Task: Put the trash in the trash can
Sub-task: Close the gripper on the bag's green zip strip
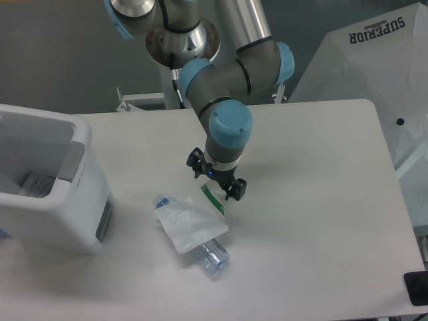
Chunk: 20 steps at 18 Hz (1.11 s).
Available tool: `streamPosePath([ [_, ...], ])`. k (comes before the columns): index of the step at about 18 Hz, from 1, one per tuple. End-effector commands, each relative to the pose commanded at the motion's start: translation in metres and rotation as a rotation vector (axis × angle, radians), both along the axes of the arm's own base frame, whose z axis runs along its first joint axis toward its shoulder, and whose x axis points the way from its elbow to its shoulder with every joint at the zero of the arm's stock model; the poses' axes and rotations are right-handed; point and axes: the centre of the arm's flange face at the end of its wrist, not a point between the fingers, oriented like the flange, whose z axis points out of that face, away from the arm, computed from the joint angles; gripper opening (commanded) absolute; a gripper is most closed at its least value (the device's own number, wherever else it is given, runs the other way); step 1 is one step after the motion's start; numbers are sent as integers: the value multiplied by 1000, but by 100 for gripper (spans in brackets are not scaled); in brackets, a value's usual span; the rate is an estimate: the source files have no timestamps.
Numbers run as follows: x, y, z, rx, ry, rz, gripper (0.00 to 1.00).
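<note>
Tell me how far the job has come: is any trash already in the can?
Nothing looks done yet: the bag and the bottle under it both lie on the table, apart from the can. In hand: the gripper hangs open and empty just above the bag's green edge. Left: grasping each piece and dropping it into the can. Something pale lies inside the can; I cannot tell what.
</note>
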Motion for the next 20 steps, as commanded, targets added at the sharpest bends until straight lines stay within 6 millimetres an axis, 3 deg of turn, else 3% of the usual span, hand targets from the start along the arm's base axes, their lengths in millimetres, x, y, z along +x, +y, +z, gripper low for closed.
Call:
streamPosePath([
  [2,0,0,0,-1,1,1,18],
  [3,-1,0,2,-1,3,0,0],
  [14,-9,3,21,16,27,33,0],
  [20,-16,3,56,70,61,63,0],
])
